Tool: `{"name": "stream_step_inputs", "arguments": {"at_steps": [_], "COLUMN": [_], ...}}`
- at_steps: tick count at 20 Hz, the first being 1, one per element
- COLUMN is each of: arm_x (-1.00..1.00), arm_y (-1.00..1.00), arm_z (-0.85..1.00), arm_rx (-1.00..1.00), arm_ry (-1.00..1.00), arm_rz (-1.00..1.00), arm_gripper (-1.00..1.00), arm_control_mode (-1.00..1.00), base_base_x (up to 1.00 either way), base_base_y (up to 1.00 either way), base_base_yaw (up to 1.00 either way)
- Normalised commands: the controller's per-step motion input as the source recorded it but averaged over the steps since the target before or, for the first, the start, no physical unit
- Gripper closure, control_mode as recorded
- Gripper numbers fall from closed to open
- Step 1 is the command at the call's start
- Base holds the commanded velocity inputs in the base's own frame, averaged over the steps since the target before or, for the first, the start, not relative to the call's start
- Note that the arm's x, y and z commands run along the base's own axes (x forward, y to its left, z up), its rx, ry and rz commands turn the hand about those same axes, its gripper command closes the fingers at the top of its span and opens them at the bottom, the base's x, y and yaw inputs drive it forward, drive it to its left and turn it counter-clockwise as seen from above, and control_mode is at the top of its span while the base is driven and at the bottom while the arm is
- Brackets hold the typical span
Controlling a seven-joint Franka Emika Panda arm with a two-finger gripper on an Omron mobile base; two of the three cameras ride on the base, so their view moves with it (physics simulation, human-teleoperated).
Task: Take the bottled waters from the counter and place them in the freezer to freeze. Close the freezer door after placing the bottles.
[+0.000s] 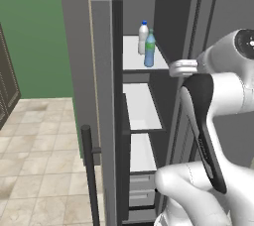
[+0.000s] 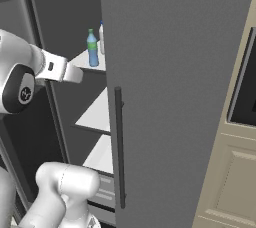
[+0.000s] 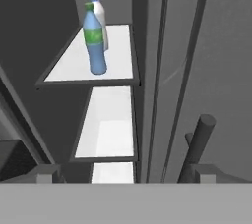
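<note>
The freezer (image 1: pixel 144 116) stands open, and both bottled waters are upright on its top white shelf (image 3: pixel 118 51). The blue-tinted bottle with a green cap (image 3: pixel 94 46) (image 1: pixel 149 51) (image 2: pixel 92 49) stands in front. Right behind it is the whitish bottle with a blue cap (image 3: pixel 101 19) (image 1: pixel 143 34) (image 2: pixel 102 37). My gripper (image 3: pixel 125 176) is open and holds nothing; it hangs outside the compartment, below and well back from the bottles. The freezer door (image 1: pixel 103 96) is swung wide open to the left, with its dark bar handle (image 1: pixel 89 170) low down. The counter is out of view.
The plain grey fridge door (image 2: pixel 175 97) is shut to the right of the compartment, its dark bar handle (image 2: pixel 119 147) (image 3: pixel 197 144) close to my hand. Lower white shelves (image 3: pixel 110 125) and grey drawers (image 1: pixel 141 190) lie beneath. Tiled floor (image 1: pixel 39 155) spreads left; beige cabinets (image 2: pixel 235 172) stand right.
</note>
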Motion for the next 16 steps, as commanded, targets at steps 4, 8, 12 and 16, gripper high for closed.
{"name": "stream_step_inputs", "arguments": {"at_steps": [4,8,12,16], "arm_x": [0.00,-0.01,-0.04,-0.09], "arm_y": [-0.44,-0.17,0.00,0.02], "arm_z": [-0.14,-0.22,-0.28,-0.24], "arm_rx": [0.00,0.00,0.00,0.00], "arm_ry": [0.07,0.06,0.05,0.02], "arm_rz": [0.00,0.01,0.00,0.00], "arm_gripper": [-1.00,-1.00,-1.00,-1.00], "arm_control_mode": [-1.00,-1.00,-1.00,-1.00], "base_base_x": [0.00,0.00,0.00,0.00], "base_base_y": [0.00,0.00,0.00,0.00], "base_base_yaw": [0.00,0.00,0.00,0.00]}}
